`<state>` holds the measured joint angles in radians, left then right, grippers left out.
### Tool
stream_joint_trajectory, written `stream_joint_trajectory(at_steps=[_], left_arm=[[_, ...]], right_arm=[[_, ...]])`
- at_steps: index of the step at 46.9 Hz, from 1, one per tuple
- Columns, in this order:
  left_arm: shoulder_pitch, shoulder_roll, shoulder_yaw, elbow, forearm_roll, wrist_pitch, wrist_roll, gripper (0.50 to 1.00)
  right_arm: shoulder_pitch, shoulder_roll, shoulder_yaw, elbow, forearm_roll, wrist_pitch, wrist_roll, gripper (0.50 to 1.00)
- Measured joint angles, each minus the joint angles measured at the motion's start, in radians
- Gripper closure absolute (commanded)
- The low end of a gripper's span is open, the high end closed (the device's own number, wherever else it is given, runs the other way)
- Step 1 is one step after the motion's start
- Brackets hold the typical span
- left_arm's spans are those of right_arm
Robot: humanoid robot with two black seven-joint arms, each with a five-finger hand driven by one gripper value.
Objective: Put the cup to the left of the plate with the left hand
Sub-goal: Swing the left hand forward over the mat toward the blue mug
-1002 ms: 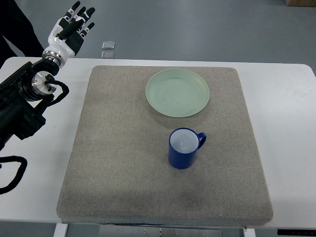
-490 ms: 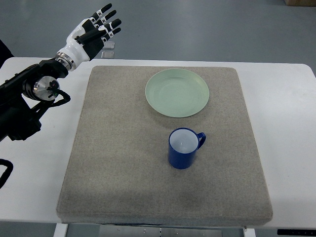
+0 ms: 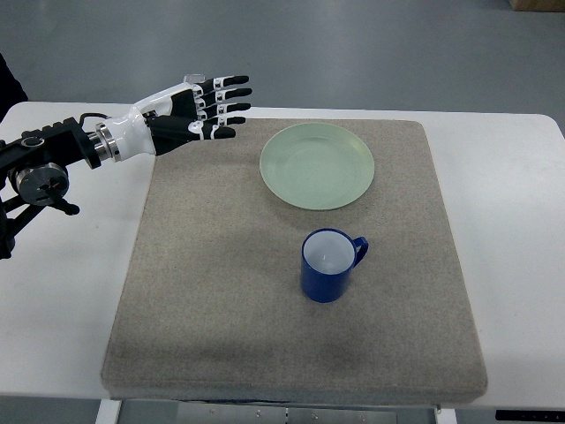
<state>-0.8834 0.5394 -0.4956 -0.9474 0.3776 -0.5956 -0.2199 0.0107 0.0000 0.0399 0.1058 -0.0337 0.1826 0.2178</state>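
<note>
The white desk carries a large grey mat that covers most of its middle, and both of the task's things sit on that mat. Nothing of the task looks done yet: the blue cup stands upright near the centre of the mat, on the side of the plate toward the desk's near edge and a little toward the right, with its handle pointing toward the right edge, and no hand is touching it. The pale green plate lies close to the mat's far edge, slightly right of the middle, and the stretch of mat to its left, where the cup should end up, holds nothing but the hand above it. What remains, by my reading, is the whole job: reaching down to the cup, gripping it, carrying it across and setting it down left of the plate. The left arm comes in from the left edge over the bare desk, its dark forearm lying roughly level, and the left robot hand hangs over the mat's far left corner, near the plate's left rim but apart from it. Its fingers are stretched out straight and slightly fanned, pointing toward the plate, and they hold nothing. The right arm does not show.
</note>
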Motion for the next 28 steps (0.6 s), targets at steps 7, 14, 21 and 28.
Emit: stream_joint_trajectory(at_steps=[7, 14, 21, 28], left_arm=[[0.024, 0.023, -0.001, -0.02, 0.064, -0.015, -0.001, 0.506], [0.046, 0.046, 0.0, -0.072, 0.103, -0.016, -0.002, 0.506], [0.056, 0.041, 0.006, -0.091, 0.176, -0.016, -0.002, 0.504], [0.071, 0.015, 0.008, -0.104, 0.253, -0.016, -0.001, 0.506]], right_arm=[[0.0, 0.0, 0.0, 0.0, 0.0, 0.0, 0.0, 0.568], [0.0, 0.0, 0.0, -0.001, 0.0, 0.0, 0.0, 0.568], [0.0, 0.0, 0.0, -0.001, 0.0, 0.0, 0.0, 0.568], [0.0, 0.0, 0.0, -0.001, 0.0, 0.0, 0.0, 0.568]])
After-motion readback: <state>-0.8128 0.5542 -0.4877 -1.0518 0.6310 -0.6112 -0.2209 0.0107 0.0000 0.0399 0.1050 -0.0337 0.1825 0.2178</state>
